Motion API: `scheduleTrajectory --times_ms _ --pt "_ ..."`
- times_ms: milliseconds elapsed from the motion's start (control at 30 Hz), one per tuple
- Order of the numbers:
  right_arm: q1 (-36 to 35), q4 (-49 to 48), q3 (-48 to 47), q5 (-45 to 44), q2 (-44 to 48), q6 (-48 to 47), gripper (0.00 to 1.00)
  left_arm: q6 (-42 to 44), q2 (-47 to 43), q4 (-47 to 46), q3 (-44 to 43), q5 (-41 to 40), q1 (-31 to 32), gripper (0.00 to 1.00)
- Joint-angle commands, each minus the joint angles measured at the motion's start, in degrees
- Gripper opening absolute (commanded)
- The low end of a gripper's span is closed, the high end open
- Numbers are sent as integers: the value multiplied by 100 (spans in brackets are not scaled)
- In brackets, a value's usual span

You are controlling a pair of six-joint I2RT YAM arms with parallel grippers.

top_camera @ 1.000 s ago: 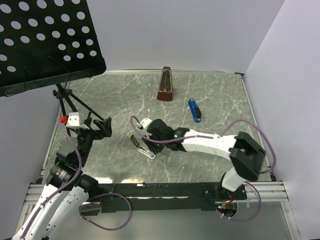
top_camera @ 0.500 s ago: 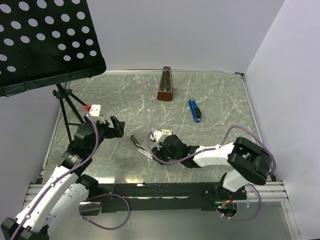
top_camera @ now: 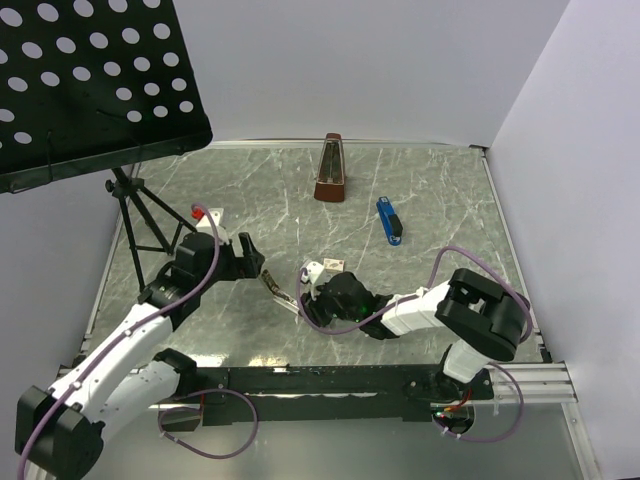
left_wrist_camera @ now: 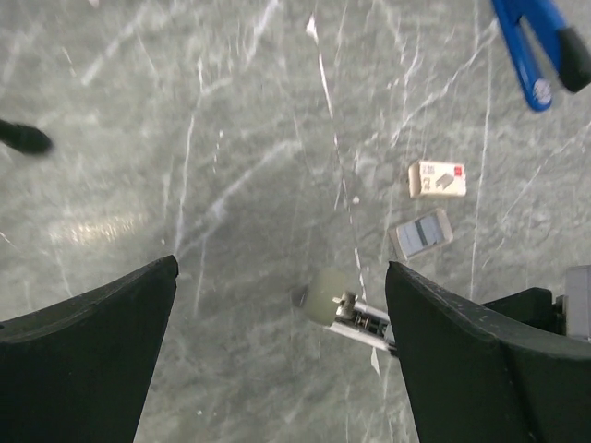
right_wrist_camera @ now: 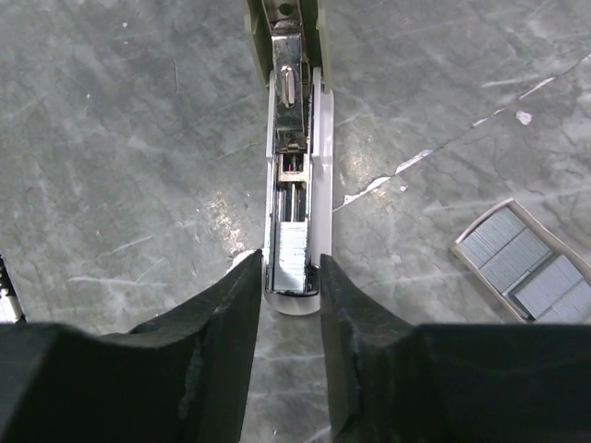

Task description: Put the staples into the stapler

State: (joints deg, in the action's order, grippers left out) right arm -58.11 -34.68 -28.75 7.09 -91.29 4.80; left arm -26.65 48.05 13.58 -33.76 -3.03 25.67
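An opened stapler [top_camera: 279, 289] lies at mid-table, its metal channel up, with a silvery strip of staples [right_wrist_camera: 291, 247] in the front of the channel. My right gripper [right_wrist_camera: 288, 266] has a finger pressed on each side of the stapler's [right_wrist_camera: 294, 138] front end. In the top view that gripper [top_camera: 306, 298] sits at the stapler's near-right end. The small staples box [left_wrist_camera: 437, 179] with reddish print and its tray of grey staples [left_wrist_camera: 421, 233] lie just right of the stapler; the tray also shows in the right wrist view [right_wrist_camera: 522, 263]. My left gripper [left_wrist_camera: 282, 269] is wide open above the stapler's pale hinge end [left_wrist_camera: 329, 295], holding nothing.
A second, blue stapler [top_camera: 389, 220] lies at the back right. A brown metronome [top_camera: 331, 170] stands at the back centre. A black music stand [top_camera: 90, 80] overhangs the left side, its tripod legs [top_camera: 140, 215] close behind my left arm.
My left gripper has swung right, from beside the tripod to over the stapler's far end. My right gripper has come down a little at the stapler's near end.
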Motion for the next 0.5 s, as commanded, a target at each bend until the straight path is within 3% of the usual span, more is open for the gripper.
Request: scheduleTrajectory --times_ms 0,167,467 --pt "-34 -496 1 143 -91 -58 35 -270 309 4 -219 346 -1 98" --pt "-25 -452 -25 29 -153 -128 23 -288 503 48 -298 320 26 92" --pt "-43 -400 -25 -24 -109 -198 17 -534 934 -330 -245 101 456 74"
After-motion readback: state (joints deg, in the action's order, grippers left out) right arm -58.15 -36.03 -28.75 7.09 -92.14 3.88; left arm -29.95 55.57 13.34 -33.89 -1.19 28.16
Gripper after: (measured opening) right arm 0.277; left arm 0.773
